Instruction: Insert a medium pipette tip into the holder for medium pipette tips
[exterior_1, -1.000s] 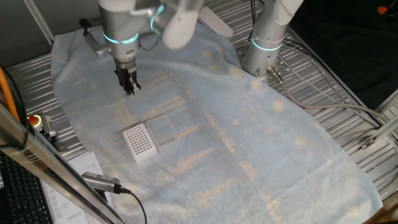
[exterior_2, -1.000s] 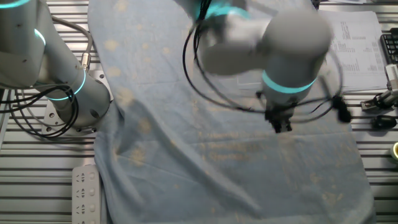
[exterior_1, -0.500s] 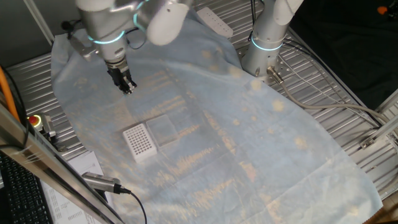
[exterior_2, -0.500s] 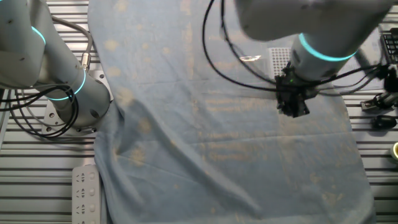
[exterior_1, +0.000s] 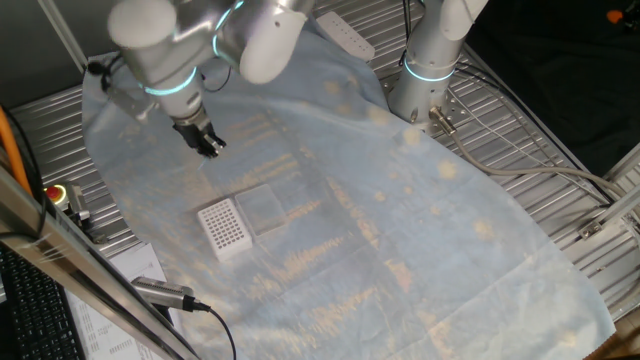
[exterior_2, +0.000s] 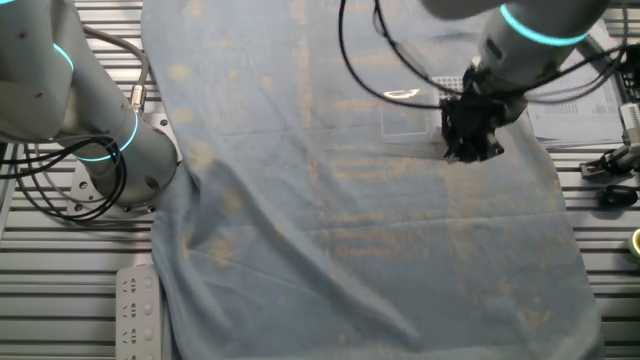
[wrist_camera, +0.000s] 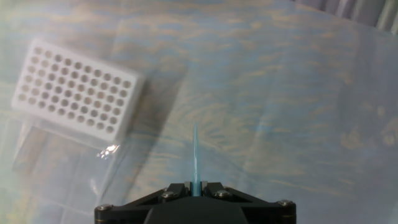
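Hand view, nearest first: the gripper (wrist_camera: 196, 186) is clenched on the wide end of the tip (wrist_camera: 196, 158), whose pale blue taper juts out past the fingers at a steep angle, not in line with them. The tip is clear of the cloth (wrist_camera: 298, 112) and touches nothing else.

Further out, up and to the left, sits the holder (wrist_camera: 76, 90), a white block with a grid of dark holes; none visibly filled. A clear box (wrist_camera: 68, 155) lies against its near side. From the fixed view the gripper (exterior_1: 208, 143) hangs over the cloth well apart from the holder (exterior_1: 224, 227), tilted rather than plumb.

Step in hand, as judged: carry the tip over to the holder.

To do it well:
- Tilt the gripper until the tip is upright before descending, so the tip enters along the hole axis.
- Centre on one hole in the hand view, preferably one away from the block's edge.
- Lower slowly; the tip is thin and would likely flex or skid off the web between holes.
- Keep the grip closed until the tip seats.
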